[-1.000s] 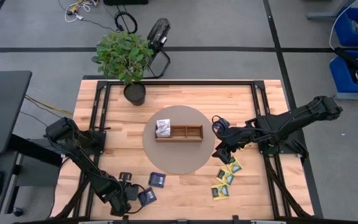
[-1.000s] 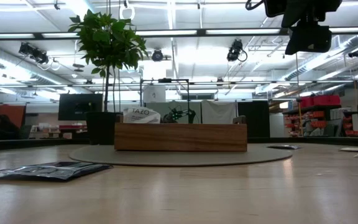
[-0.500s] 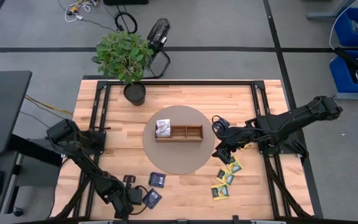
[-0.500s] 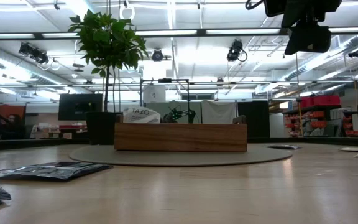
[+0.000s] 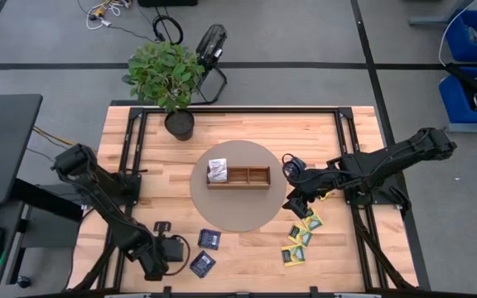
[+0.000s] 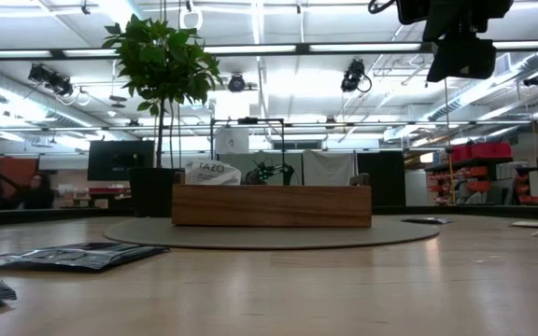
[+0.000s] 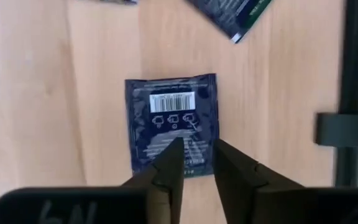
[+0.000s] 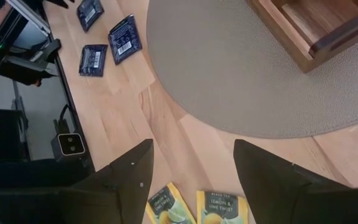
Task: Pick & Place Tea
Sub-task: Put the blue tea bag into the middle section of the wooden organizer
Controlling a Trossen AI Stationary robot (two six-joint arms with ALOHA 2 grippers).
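Overhead, table-level, two wrist cameras

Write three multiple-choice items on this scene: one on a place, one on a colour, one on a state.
1. The white-faced tea packet lies: A on bare table; B in the wooden tray's end compartment; C in the plant pot.
2. The packet under the left end effector is: A orange; B white; C dark blue.
3. The right end effector is: A open, empty; B shut on a packet; C unseen.
B: high view shows it inside the tray. C: left wrist view shows dark blue. A: fingers wide apart, nothing between.
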